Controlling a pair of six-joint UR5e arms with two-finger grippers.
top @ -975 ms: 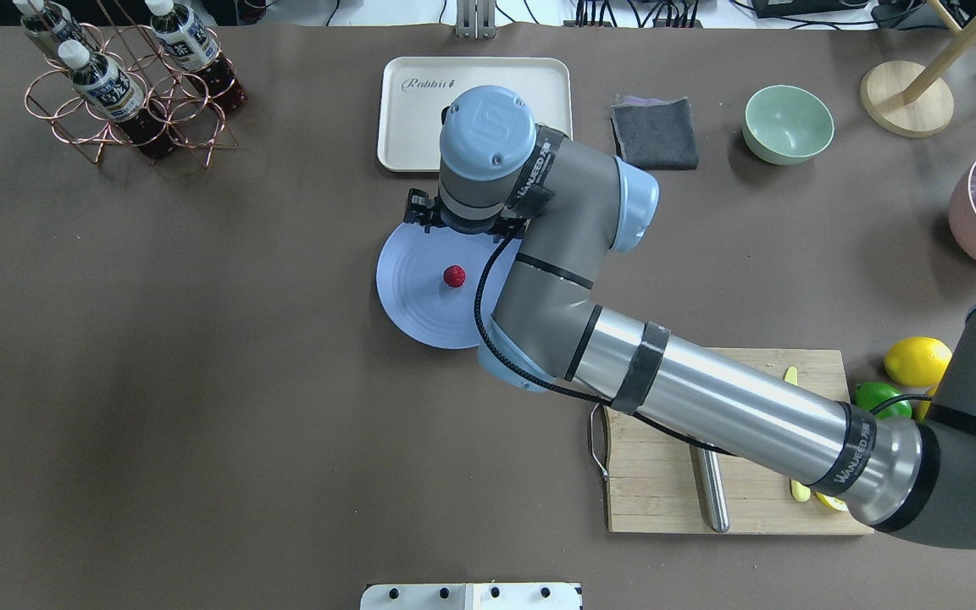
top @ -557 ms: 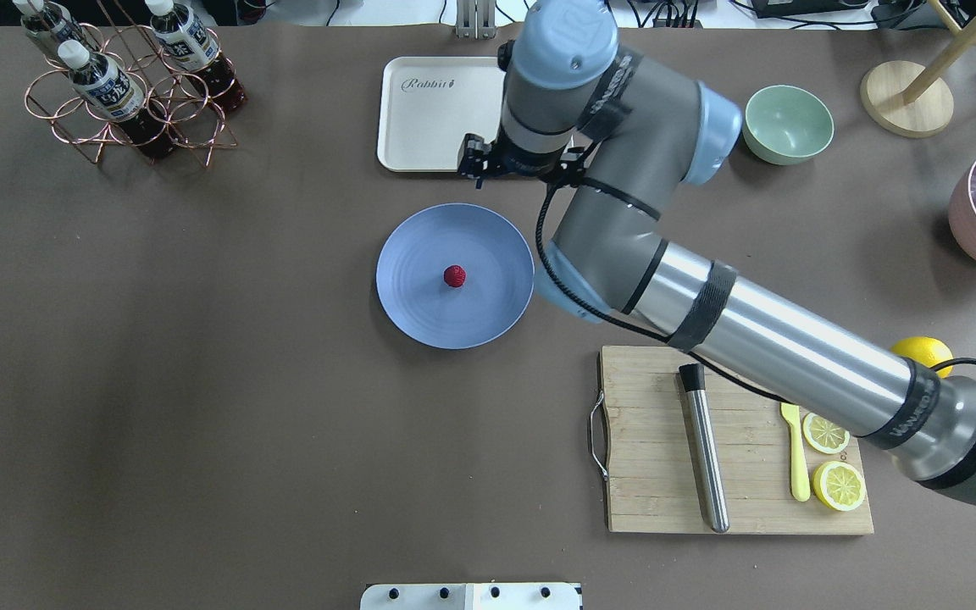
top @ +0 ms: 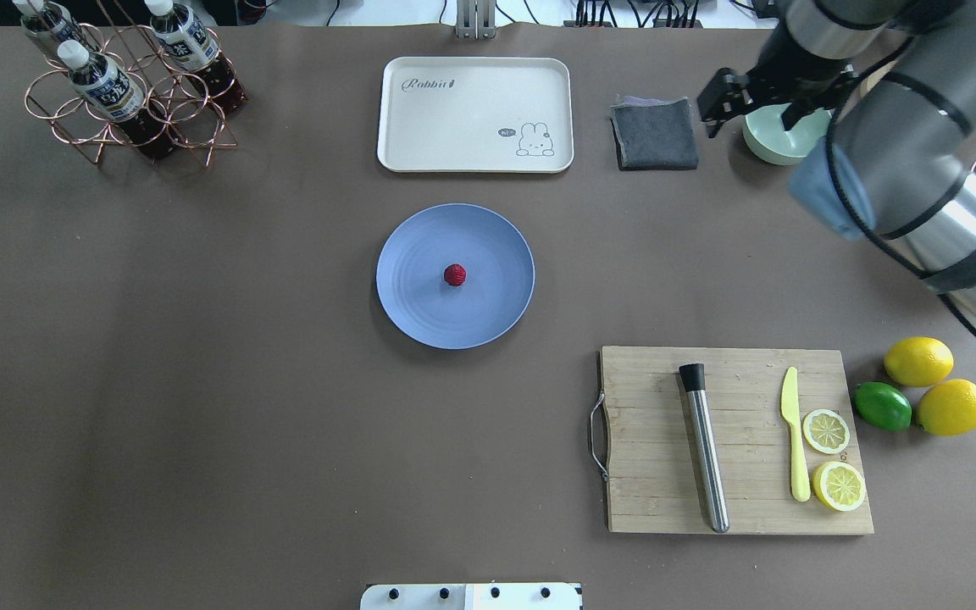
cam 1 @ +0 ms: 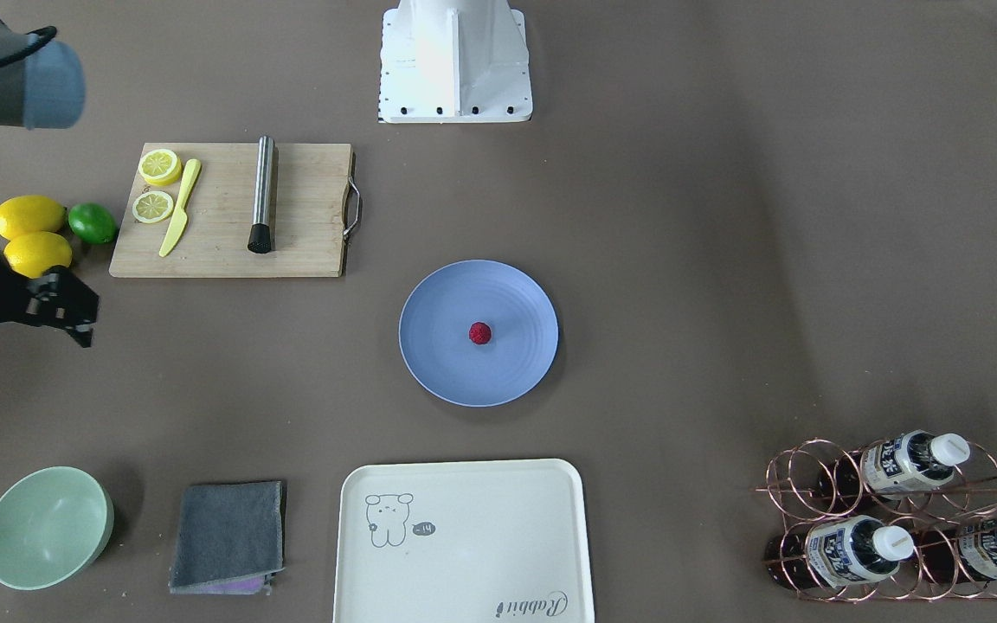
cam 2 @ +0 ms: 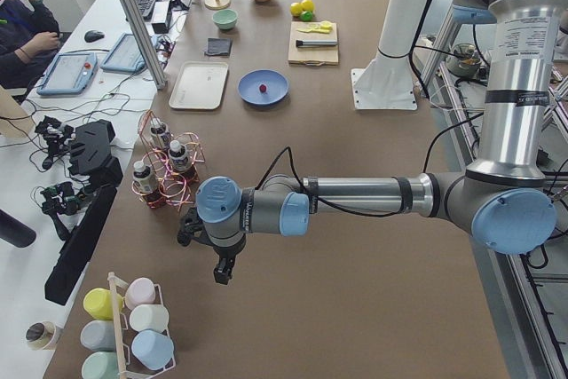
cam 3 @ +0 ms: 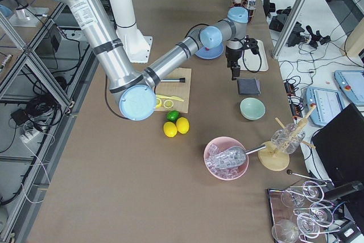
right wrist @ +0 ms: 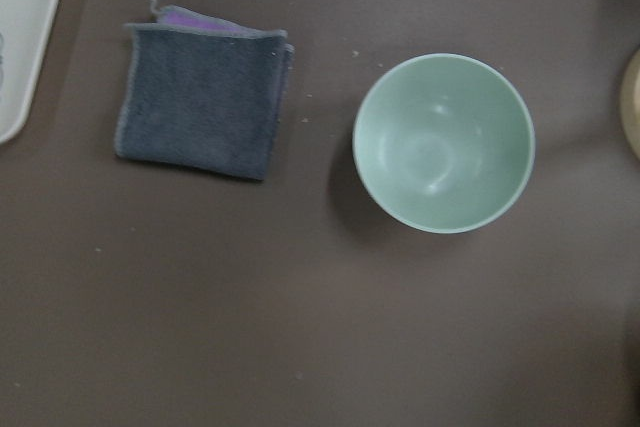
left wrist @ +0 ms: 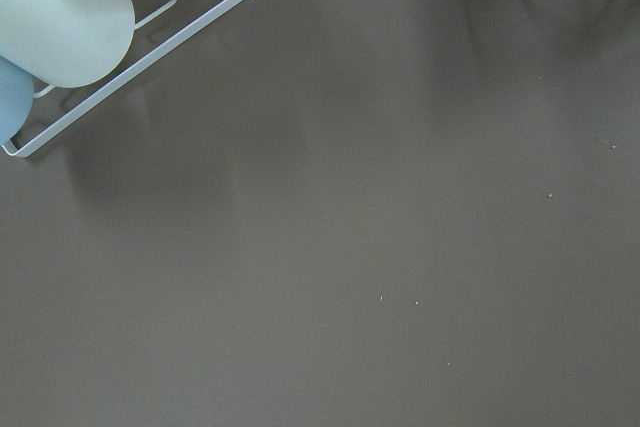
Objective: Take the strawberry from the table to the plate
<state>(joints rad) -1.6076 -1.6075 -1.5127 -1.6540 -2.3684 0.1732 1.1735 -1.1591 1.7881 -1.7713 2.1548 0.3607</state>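
Brown-grey table carried all items shown. The dark-red strawberry lay at the centre of the periwinkle-blue plate, which sat mid-table between the cream tray and the wooden cutting board, touching neither. The right gripper hung above the table near the folded grey cloth and the mint-green bowl, well apart from the plate; its fingers were spread. The left gripper pointed down over bare table between the copper bottle rack and a rack of pastel cups; whether its fingers were spread or pressed together could not be told.
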